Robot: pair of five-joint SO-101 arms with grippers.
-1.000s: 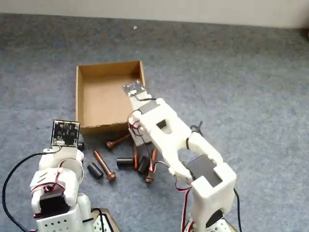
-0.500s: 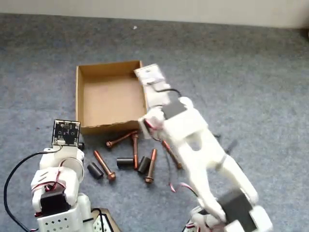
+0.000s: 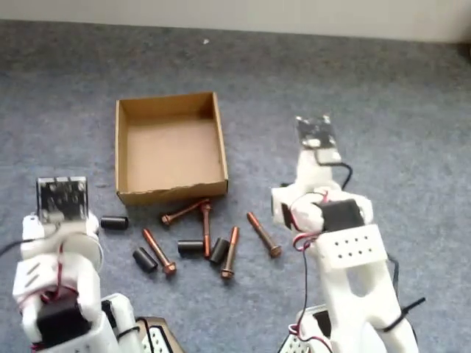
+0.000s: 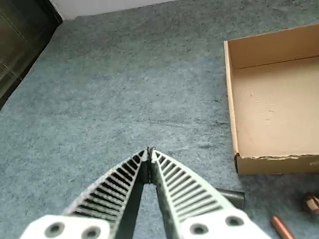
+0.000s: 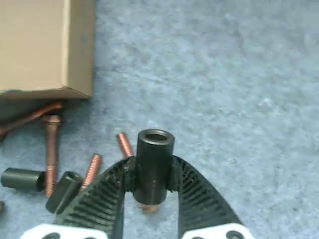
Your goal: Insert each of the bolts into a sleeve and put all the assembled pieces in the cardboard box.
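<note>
right gripper (image 5: 153,169) pinches a black sleeve (image 5: 154,154) upright btwn its jaws, open bore facing up. a bit of copper (image 5: 149,208) seen by the sleeve's lower end is the head of a loose bolt on the carpet behind it; no bolt shows inside the sleeve. the held piece hangs over grey carpet (image 5: 239,74), apart from the cardboard box (image 3: 171,193), which lies ahead & to this gripper's left.

also to its left, nearer than the box, is the loose pile. it has five loose bolts (image 3: 230,252) and three spare sleeves (image 3: 190,247), all lying flat. closest bolt (image 5: 124,144) is just beside the jaws. two of the sleeves lie in the pile touching or nearly touching bolts. two bolts lie w/ heads close to the box's near wall.

left gripper (image 4: 149,153) has its tips pressed together, hovering over carpet. one lone sleeve (image 4: 232,196) lies on its side near this gripper, toward its right. the box is ahead & to the right of it, open side up, w/ the near corner not far past that sleeve.
</note>
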